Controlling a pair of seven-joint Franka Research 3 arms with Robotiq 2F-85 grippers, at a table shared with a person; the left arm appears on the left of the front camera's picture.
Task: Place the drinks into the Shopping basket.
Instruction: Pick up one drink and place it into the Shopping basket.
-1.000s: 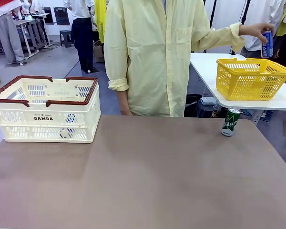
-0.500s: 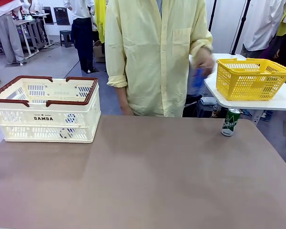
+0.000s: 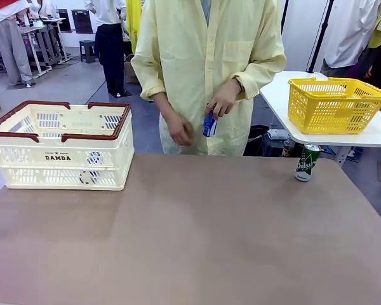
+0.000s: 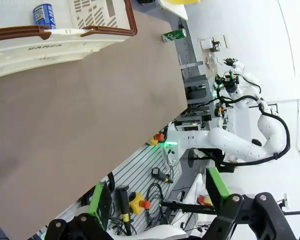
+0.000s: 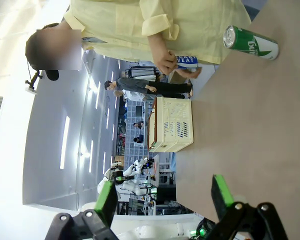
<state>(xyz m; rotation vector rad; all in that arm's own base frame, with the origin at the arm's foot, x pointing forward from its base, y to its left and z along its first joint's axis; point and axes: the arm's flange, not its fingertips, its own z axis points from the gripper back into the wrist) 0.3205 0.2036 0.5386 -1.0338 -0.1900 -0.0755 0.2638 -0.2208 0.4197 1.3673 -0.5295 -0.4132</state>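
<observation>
The Shopping basket (image 3: 57,157) carried the word "DAMDA" in dark capitals on its front wall in the front view, with a line of finer print just above it that was too small to read; the left wrist view showed the same word faintly and right way up on that wall. The green can (image 3: 307,163) bore white script lettering, of which only something like "hilsu" could be made out in the front view. In the right wrist view the blue can (image 5: 186,60) showed white capitals ending in "EAT", while the person's hand (image 5: 165,59) covered the start of the word
</observation>
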